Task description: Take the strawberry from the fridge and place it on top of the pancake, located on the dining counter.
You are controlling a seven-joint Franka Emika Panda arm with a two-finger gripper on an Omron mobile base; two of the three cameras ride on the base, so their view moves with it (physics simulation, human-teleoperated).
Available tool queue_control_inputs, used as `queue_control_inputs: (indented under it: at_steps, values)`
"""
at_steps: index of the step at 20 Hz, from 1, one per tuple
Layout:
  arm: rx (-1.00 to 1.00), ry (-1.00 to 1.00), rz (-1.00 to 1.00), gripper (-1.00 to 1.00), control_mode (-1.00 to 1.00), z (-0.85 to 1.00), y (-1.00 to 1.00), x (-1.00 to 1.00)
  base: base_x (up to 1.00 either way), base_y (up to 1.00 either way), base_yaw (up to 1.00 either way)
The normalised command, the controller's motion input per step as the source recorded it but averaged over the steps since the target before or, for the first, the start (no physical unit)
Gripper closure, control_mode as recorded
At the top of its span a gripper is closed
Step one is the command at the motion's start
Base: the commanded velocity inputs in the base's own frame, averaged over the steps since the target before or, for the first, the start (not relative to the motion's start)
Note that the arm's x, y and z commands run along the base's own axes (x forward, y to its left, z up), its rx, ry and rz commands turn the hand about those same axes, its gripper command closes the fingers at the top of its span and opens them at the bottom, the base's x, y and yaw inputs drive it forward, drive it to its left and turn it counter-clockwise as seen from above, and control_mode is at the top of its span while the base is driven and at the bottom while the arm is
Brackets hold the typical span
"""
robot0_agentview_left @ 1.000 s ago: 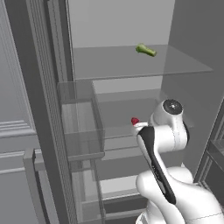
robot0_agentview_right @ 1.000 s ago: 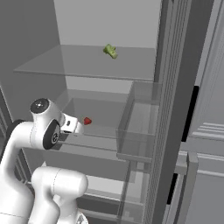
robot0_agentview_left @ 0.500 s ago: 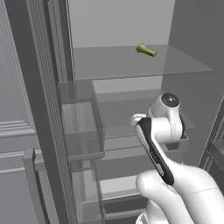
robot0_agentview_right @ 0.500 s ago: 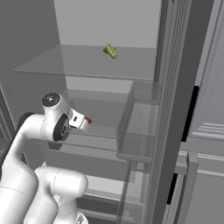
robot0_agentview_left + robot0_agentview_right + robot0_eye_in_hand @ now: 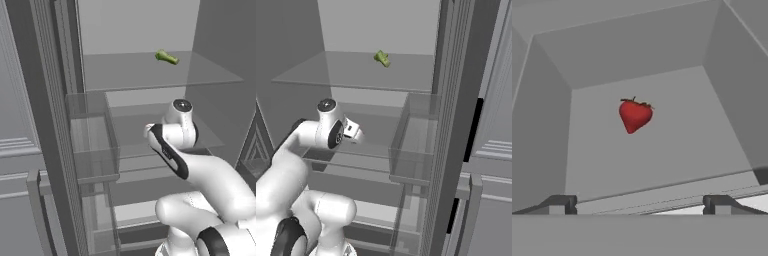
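- While the tool (image 5: 640,205) stands released with jaws wide, the strawberry (image 5: 635,114) lies ahead on a fridge (image 5: 50,125) shelf, apart from it.
- Green item (image 5: 166,57) rests on the upper shelf.

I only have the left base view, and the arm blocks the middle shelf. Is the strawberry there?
Observer: Yes. In the hand view the strawberry lies alone on the shelf floor, ahead of the gripper.
Operator: Are the jaws around it?
Observer: No. The jaws stand wide open, short of the fruit and not touching it.
Operator: Anything beside it?
Observer: Nothing close. The right base view shows a green item on the glass shelf above.
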Motion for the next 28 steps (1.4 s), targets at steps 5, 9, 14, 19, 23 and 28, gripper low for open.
queue_control_inputs:
  at_steps: [5, 9, 14, 19, 23, 28]
  values:
    - [-0.02, 0.06, 0.0, -1.0, -1.0, -0.33, 0.0, 0.52, 0.0, 0.0, 0.0]
    - [0.0, 0.06, 0.0, -1.0, -1.0, -0.33, 0.0, 0.57, 0.0, 0.0, 0.0]
    - [-0.01, 0.02, 0.0, -1.0, -1.0, -0.26, 0.0, 0.39, 0.0, 0.0, 0.0]
    - [-0.03, 0.0, 0.0, -1.0, -1.0, -0.32, 0.0, 0.24, 0.0, 0.0, 0.0]
    - [-0.04, 0.0, 0.0, -1.0, -1.0, -0.37, 0.0, 0.28, 0.0, 0.0, 0.0]
    - [-0.06, 0.0, 0.0, -1.0, -1.0, -0.41, 0.0, 0.24, 0.0, 0.0, 0.0]
